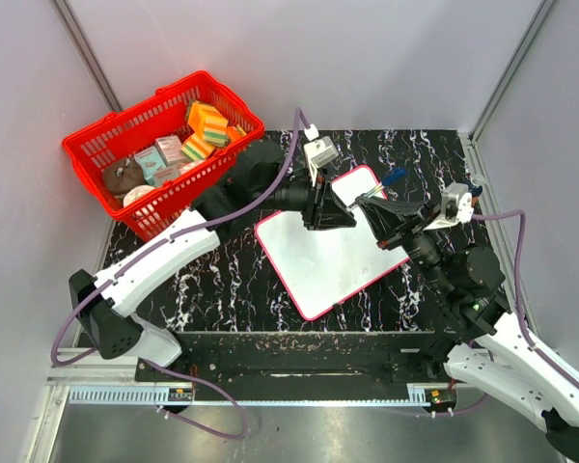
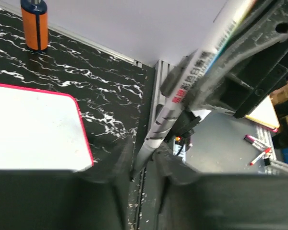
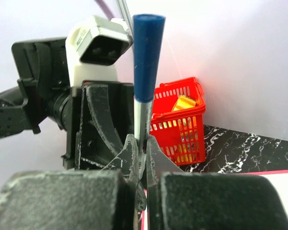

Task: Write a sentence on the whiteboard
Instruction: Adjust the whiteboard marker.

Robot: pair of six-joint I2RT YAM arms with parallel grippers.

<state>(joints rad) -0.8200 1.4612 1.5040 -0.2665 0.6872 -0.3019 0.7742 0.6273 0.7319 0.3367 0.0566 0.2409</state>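
I'm looking down on a black table with white marbling, closed in by plain pale walls. A metal rail runs along the table's far side in my left wrist view. The whiteboard lies flat in the middle of the table, turned at an angle, with its red-pink rim showing all round. A red basket sits at the far left corner, well apart from the board, with sponges and small boxes inside. An orange and blue cylinder stands upright on the table beyond the board's corner.

Both arms meet above the board's far right part. The right gripper has its fingers clamped on a silver marker, low on the barrel. The dark blue end points up and away from the board.

The left gripper faces it from the other side. Its fingers are partly apart, and the marker's lower end sits in the gap between them. They are blurred in my wrist view, so I cannot tell whether they are pressing on the barrel.
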